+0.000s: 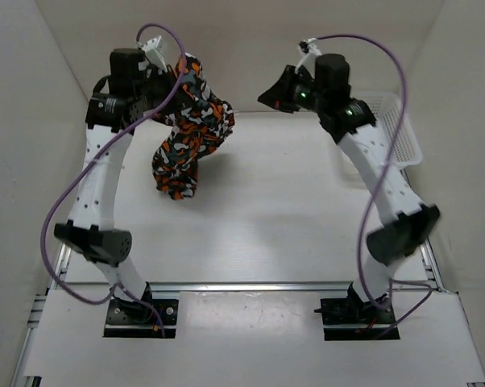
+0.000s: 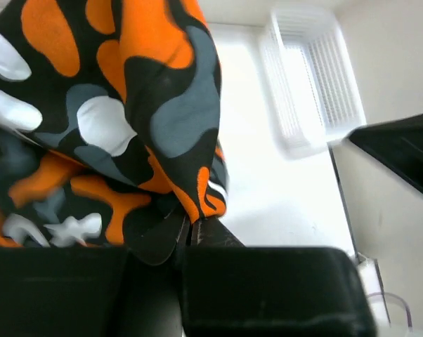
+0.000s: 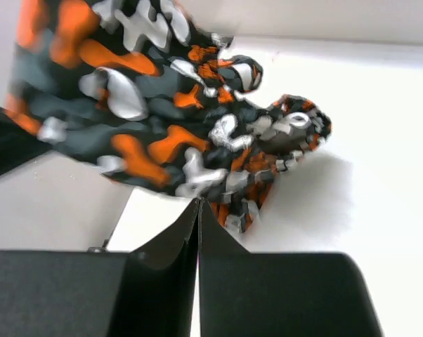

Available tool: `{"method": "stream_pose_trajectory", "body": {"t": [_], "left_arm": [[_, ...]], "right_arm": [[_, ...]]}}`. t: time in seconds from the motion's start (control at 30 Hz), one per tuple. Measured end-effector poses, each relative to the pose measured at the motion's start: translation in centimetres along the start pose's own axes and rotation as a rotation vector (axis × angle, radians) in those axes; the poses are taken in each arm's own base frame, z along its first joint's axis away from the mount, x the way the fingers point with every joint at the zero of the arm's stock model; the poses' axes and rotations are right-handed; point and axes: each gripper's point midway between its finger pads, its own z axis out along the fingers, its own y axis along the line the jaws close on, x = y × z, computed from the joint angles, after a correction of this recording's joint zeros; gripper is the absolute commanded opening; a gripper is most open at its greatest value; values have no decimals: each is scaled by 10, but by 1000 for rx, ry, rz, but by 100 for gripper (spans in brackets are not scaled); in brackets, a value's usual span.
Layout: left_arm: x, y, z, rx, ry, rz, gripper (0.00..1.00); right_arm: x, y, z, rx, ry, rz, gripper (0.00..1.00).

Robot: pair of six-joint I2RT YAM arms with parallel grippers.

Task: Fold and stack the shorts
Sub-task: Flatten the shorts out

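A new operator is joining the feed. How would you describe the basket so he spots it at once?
On the white table, look to the far right edge, behind the right arm. The basket sits there: white plastic mesh, rectangular, unlike the orange camouflage shorts hanging from the left gripper.

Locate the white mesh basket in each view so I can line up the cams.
Top external: white basket at the right edge, upper half of the picture.
Left wrist: upper right, beyond the shorts.
Right wrist: not in it.
Shared landmark: the shorts, left of centre in top external, filling the upper left in both wrist views.
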Motion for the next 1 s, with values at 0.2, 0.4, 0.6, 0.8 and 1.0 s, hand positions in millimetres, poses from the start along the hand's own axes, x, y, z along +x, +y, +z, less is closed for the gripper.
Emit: {"method": "stream_pose_trajectory", "body": {"t": [0.2, 0.4, 0.6, 0.8, 1.0], "left_arm": [[148, -17, -43, 20, 195, -25, 100], [262, 48, -60, -197, 396, -139, 37], [196, 45, -52, -294, 236, -76, 40], [208, 18, 17, -336, 332, 10, 98], [267, 35, 107, -480, 525, 57, 99]], "right_arm": [[83, 9, -75, 48, -22, -80, 18], [243, -96, -66, 321, 329, -26, 36], [282, -158, -92, 518, 449, 80, 53], [256, -179, -99, 560, 377, 152, 60], [248, -202, -119, 587, 342, 238, 61]]}}
